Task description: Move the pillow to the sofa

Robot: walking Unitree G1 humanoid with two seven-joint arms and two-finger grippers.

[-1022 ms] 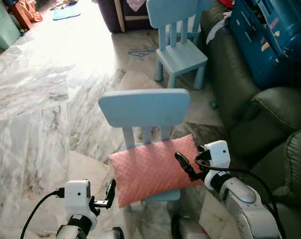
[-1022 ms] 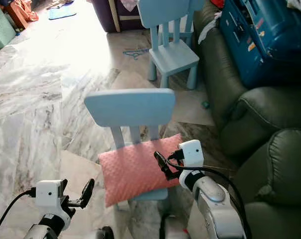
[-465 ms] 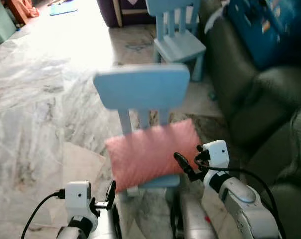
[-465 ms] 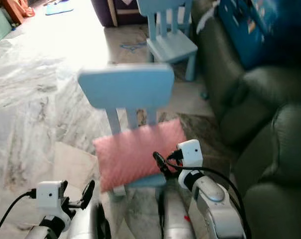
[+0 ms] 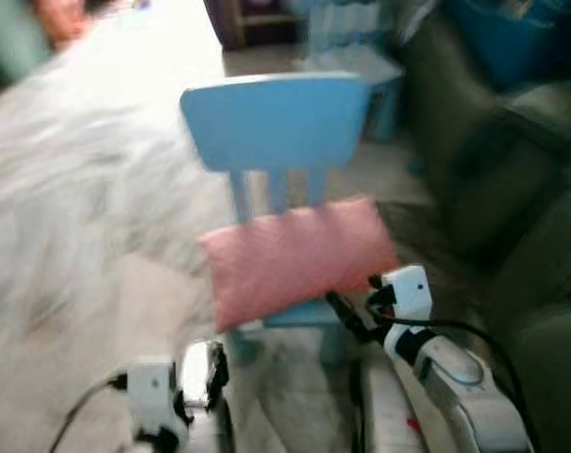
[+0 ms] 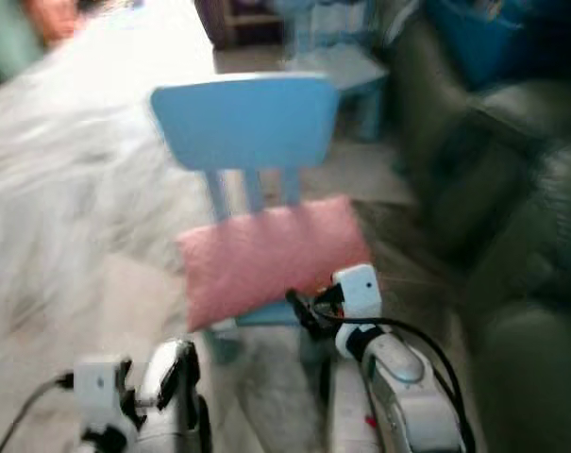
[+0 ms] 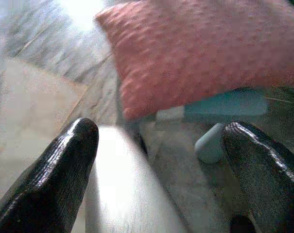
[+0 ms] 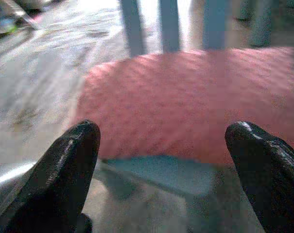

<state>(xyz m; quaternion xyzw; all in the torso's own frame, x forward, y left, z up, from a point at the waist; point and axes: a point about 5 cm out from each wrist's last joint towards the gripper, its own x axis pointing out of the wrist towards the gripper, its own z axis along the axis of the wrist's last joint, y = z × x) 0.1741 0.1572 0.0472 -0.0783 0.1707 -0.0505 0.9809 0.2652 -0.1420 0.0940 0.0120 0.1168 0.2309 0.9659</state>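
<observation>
Marble floor [image 5: 96, 189], pillow [image 5: 299, 255] on blue chair [image 5: 276, 123], right pincer [image 8: 161, 170] spread

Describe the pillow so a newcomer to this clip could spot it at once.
Find the small light blue chair on the marble floor, beside the dark green sofa. The pillow lies across its seat: a pink, dimpled rectangle, the only pink item there.

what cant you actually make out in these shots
- Things at the far end of the floor: motion blur in both eye views smears them into colour patches.
- Second blue chair: blurred, top cut by the edge.
- Seat of the near blue chair: mostly covered by the pink pillow.
- Sofa: dark, blurred, cut off at the edge.
</observation>
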